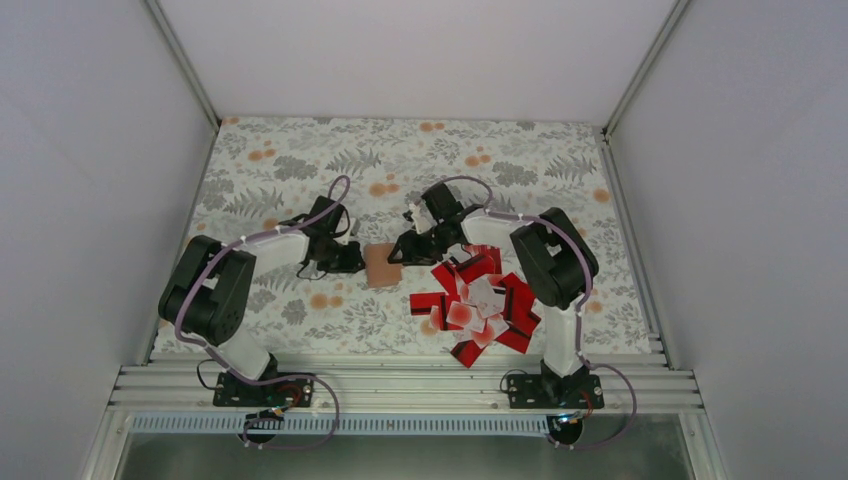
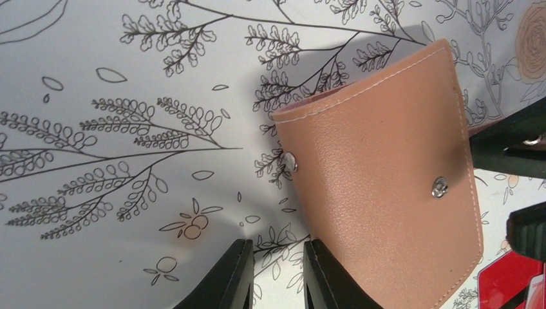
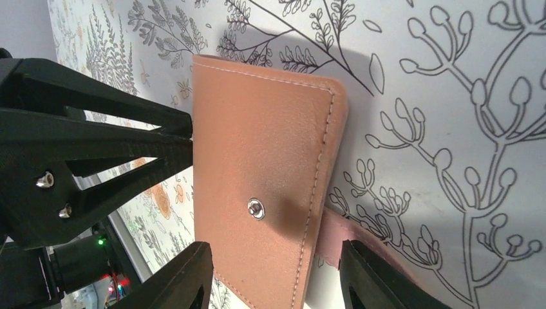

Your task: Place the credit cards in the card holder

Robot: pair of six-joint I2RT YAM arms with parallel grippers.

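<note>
The tan card holder (image 1: 381, 266) lies on the floral cloth between my two grippers. In the left wrist view the card holder (image 2: 380, 193) shows two metal snaps. It sits just right of my left gripper (image 2: 278, 264), whose jaws stand a narrow gap apart with only cloth between them. My right gripper (image 3: 277, 270) is open and is at the right edge of the card holder (image 3: 264, 148), with a paler pink inner flap (image 3: 335, 235) beside its right finger. The credit cards (image 1: 480, 300), red and white, lie in a loose heap to the right. A red card corner (image 2: 508, 283) shows low in the left wrist view.
White walls enclose the floral cloth (image 1: 300, 170) on three sides. An aluminium rail (image 1: 400, 385) runs along the near edge and carries both arm bases. The left gripper (image 3: 96, 148) fills the left of the right wrist view.
</note>
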